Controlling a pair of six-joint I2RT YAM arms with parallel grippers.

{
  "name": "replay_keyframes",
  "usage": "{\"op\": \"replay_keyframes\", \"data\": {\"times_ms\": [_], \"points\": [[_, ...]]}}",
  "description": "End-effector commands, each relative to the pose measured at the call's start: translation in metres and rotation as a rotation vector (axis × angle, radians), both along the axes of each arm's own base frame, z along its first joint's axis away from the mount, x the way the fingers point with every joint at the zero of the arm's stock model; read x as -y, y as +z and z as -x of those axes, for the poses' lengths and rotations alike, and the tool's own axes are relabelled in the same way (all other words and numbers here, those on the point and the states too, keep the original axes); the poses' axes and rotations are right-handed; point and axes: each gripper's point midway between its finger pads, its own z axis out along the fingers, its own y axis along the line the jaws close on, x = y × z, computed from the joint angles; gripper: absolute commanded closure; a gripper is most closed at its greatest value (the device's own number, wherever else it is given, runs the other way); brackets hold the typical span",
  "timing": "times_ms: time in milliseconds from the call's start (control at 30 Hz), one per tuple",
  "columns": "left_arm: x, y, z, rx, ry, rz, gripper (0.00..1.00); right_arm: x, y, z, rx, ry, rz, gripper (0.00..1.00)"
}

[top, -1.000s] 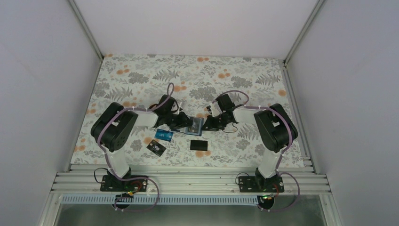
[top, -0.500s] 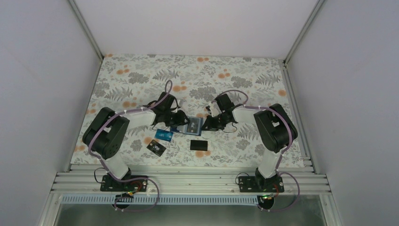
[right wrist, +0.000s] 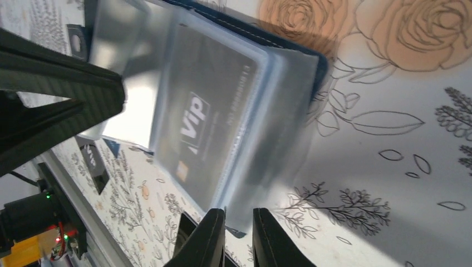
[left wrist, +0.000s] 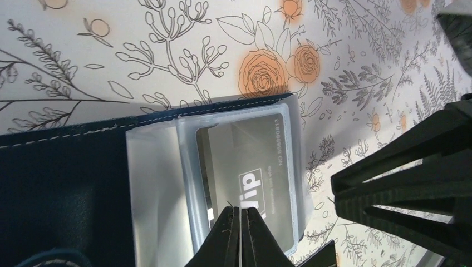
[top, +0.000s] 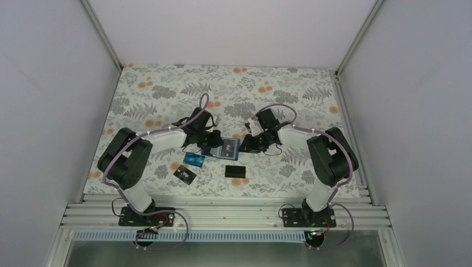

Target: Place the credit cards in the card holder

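Where the floral tabletop (top: 167, 89) is busiest, at its centre, the navy card holder (top: 225, 148) lies open, its clear sleeve (left wrist: 156, 183) uppermost. The left pincer (left wrist: 240, 233) has its jaws pressed together, tips over the sleeve's edge. The right pincer (right wrist: 239, 239) stands narrowly apart at the sleeve's corner; whether it nips it, I cannot tell. A grey VIP card (left wrist: 250, 172) sits inside the sleeve. Nearer the bases lie the teal-blue card (top: 193, 159), a marked black card (top: 185, 174) and a plain black card (top: 236, 171), all flat.

The blue card holder (left wrist: 67, 178) lies open with a grey VIP card (left wrist: 250, 167) inside. Near it lie a teal card (top: 193, 159), a marked black card (top: 185, 174) and a plain black card (top: 236, 171).
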Motion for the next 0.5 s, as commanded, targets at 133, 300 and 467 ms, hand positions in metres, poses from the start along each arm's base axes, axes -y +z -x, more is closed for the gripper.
{"op": "replay_keyframes", "data": {"times_ms": [133,300,467], "points": [[0.005,-0.015,-0.002,-0.002,-0.02,-0.048,0.98,-0.017,0.021,0.0,-0.009,0.01,-0.105,0.75],[0.003,-0.025,0.001,-0.017,-0.022,-0.067,0.98,-0.021,0.02,-0.001,-0.028,0.014,-0.123,0.74],[0.002,-0.032,0.002,-0.026,-0.022,-0.079,0.98,-0.023,0.018,-0.001,-0.042,0.019,-0.134,0.73]]}}
